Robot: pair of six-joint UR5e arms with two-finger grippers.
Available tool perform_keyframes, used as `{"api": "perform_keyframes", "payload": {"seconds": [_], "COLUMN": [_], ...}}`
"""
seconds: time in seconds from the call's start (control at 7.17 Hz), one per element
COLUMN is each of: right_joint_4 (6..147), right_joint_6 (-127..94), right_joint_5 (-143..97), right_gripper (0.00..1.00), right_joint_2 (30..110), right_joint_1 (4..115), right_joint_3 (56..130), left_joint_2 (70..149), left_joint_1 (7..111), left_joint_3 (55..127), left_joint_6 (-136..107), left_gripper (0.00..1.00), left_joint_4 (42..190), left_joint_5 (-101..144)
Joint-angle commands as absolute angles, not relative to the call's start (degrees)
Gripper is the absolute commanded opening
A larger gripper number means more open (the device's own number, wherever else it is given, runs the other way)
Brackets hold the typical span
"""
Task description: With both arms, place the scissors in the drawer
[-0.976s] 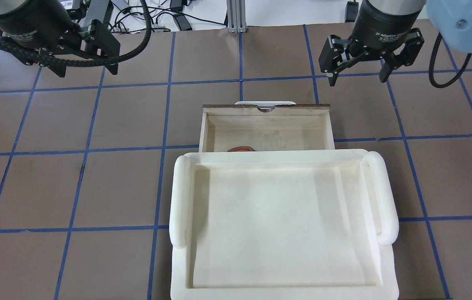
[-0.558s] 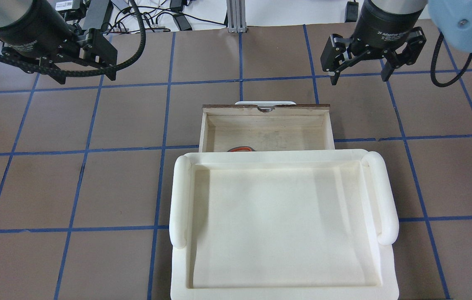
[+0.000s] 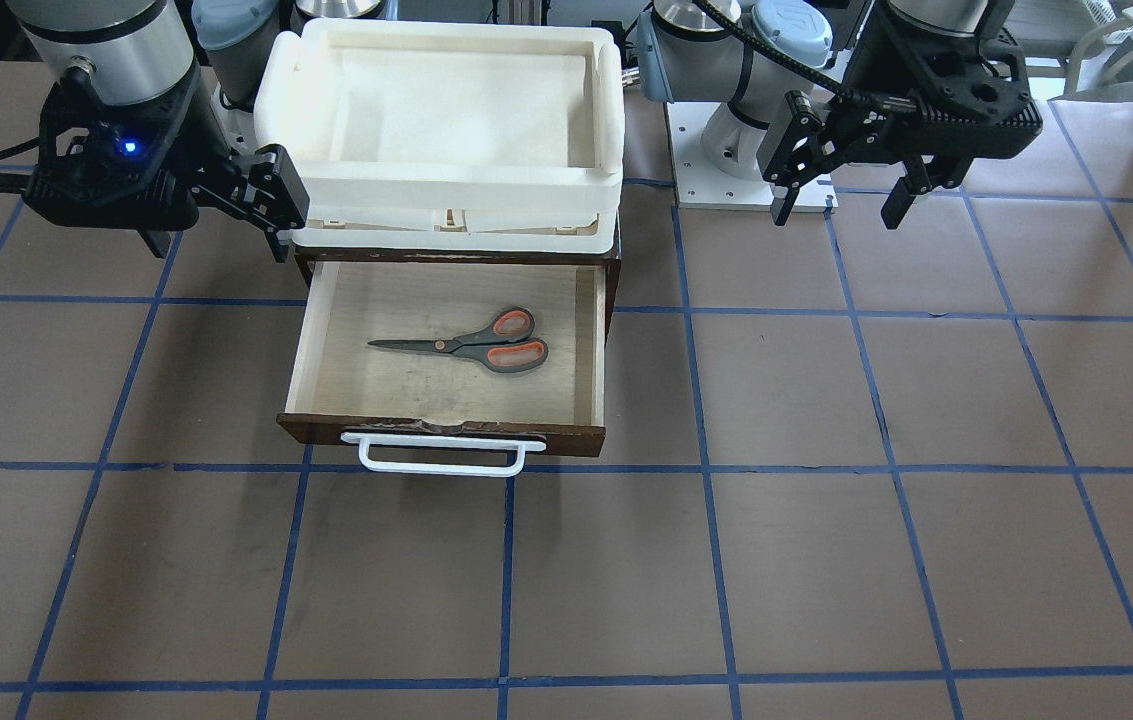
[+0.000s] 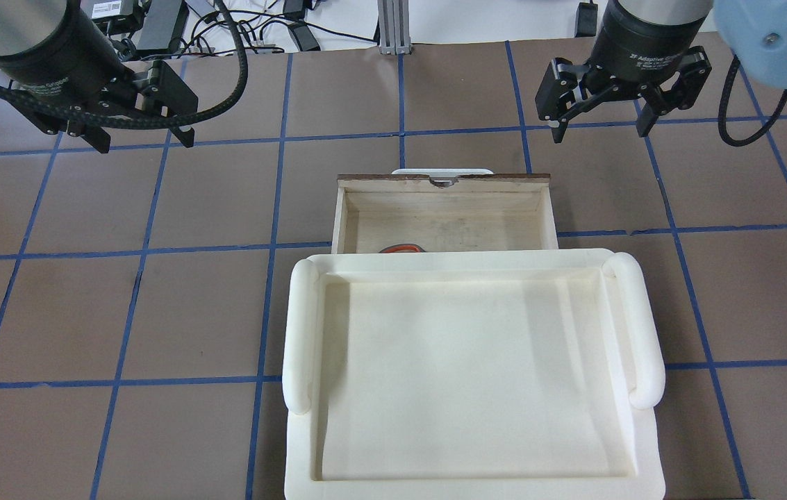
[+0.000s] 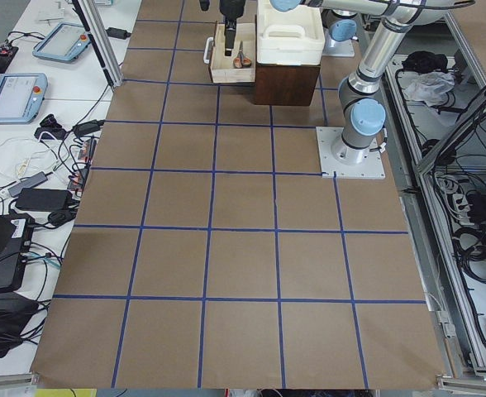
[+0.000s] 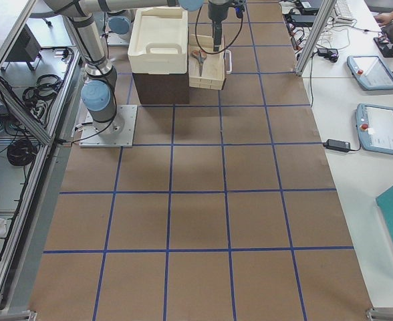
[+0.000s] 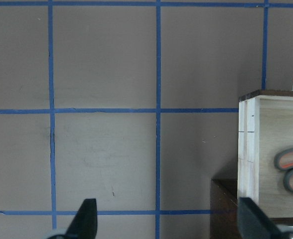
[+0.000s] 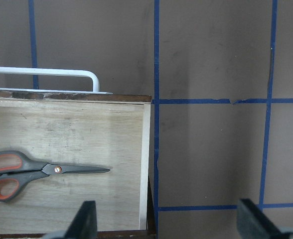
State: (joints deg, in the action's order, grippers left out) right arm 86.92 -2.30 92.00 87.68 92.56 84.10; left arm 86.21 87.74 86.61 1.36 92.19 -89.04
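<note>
Your black two-finger left gripper (image 4: pixel 144 132) hangs wide and empty; to its right the grey-and-orange-handled scissors (image 3: pixel 471 345) lie flat in the open brown wooden drawer (image 3: pixel 446 432), the right gripper (image 4: pixel 600 123) beyond them equally spread. Closing seems next: push the front squarely. Overhead shows only an orange loop; the front-facing view shows the blades.

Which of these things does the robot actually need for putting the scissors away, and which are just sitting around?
In the job: scissors, lying in the open drawer; left gripper and right gripper, both open and empty.

Just there: white foam tray on top of the brown box; tablets off to the side.
</note>
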Motion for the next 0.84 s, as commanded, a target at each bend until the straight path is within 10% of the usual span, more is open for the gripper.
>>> {"api": "perform_keyframes", "payload": {"seconds": [0.0,0.7], "right_joint_4": [86.83,86.04], "right_joint_6": [-2.46,-2.46], "right_joint_5": [92.11,92.29], "right_gripper": [1.0,1.0], "right_joint_2": [87.71,88.42], "right_joint_1": [92.64,92.64], "right_joint_3": [84.11,84.11], "left_joint_2": [86.57,86.13], "left_joint_1": [87.8,87.8], "left_joint_3": [85.52,85.61], "left_joint_6": [1.32,2.11], "left_gripper": [1.0,1.0], "left_joint_4": [95.18,95.19], "left_joint_5": [-89.21,-88.95]}}
